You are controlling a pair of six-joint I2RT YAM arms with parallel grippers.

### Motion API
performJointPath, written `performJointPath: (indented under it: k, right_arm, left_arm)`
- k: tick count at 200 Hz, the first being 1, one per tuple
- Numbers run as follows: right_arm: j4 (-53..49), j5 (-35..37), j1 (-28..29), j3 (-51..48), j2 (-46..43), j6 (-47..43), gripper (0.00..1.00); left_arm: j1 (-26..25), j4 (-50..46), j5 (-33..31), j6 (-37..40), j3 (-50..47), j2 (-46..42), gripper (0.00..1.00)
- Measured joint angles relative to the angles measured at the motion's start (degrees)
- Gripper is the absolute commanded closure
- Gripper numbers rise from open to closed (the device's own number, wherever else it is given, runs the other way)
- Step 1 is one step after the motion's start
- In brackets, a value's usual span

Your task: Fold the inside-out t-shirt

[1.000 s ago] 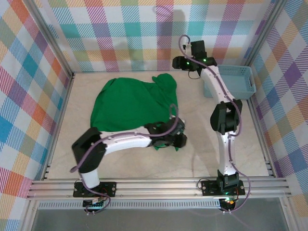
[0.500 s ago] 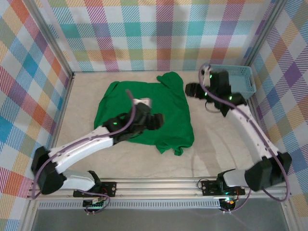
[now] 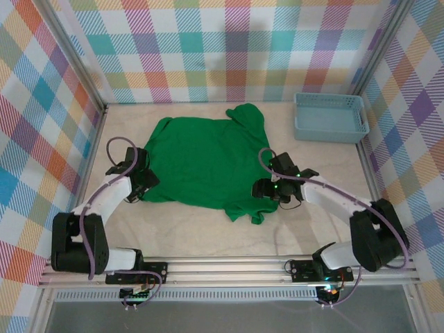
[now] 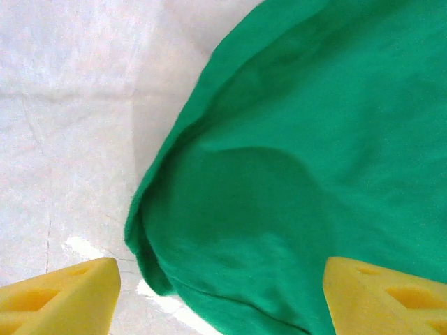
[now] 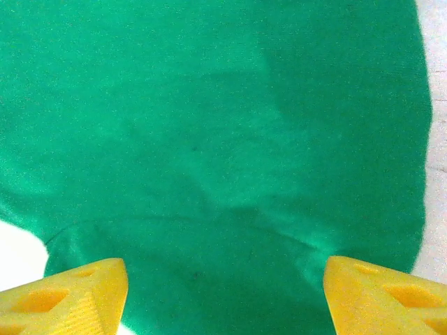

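The shirt (image 3: 208,159) lies spread mid-way on the table (image 3: 187,236), long axis running 9 to 3 o'clock, one lobe pointing to 12, a tail to 5. The left gripper (image 3: 144,183) is at its 8 o'clock edge and the right gripper (image 3: 260,189) at 4, both with jaws apart over cloth, gripping nothing. The basket (image 3: 330,119) stands at 2 o'clock.

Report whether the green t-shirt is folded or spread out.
Spread out, not folded: the green t-shirt lies broad and mostly flat on the table, with its far right and near right corners bunched up.
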Motion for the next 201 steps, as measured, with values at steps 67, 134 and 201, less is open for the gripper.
performJointPath:
  k: [67, 134, 201]
  right_arm:
    - [4.46, -2.08, -13.51, 4.20, 12.09, 2.54, 0.36]
    - [-0.07, 3.98, -16.33, 4.94, 3.67, -0.92, 0.36]
    - [-5.40, 2.71, -10.84, -8.00, -12.52, 0.00, 0.45]
  left_arm:
    - [1.49, 5.01, 6.03, -0.55, -4.07, 1.07, 0.25]
    - [1.49, 5.27, 5.70, -1.51, -10.56, -12.07, 0.35]
    - [0.50, 6.88, 11.37, -0.72, -12.37, -6.05, 0.55]
